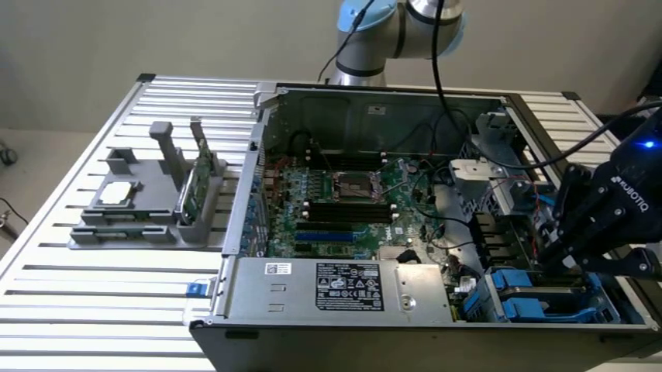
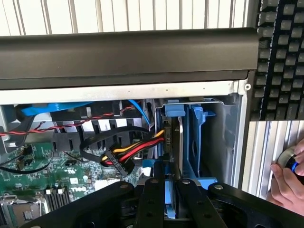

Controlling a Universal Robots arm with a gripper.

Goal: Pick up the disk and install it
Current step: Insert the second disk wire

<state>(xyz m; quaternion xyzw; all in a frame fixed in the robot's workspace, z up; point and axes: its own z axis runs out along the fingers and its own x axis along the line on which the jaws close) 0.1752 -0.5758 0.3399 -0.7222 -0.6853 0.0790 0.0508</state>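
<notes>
In the wrist view the disk (image 2: 179, 142) stands on edge, a dark grey slab with a blue carrier frame (image 2: 174, 110). It sits down in the blue drive bay (image 2: 198, 137) at the corner of the open computer case. My gripper (image 2: 169, 186) is above the disk and not holding it. In the exterior view my gripper (image 1: 567, 260) hangs over the blue drive bay (image 1: 522, 301) at the case's near corner on the exterior view's right, and the gripper hides the disk there.
A red, yellow and black cable bundle (image 2: 135, 151) lies right beside the bay. The power supply (image 1: 346, 287) and motherboard (image 1: 342, 201) fill the case. A grey fixture (image 1: 145, 209) holds a chip (image 1: 116, 194) and a green card (image 1: 197, 182). A person's hand (image 2: 287, 183) and a keyboard (image 2: 280, 57) are outside the case.
</notes>
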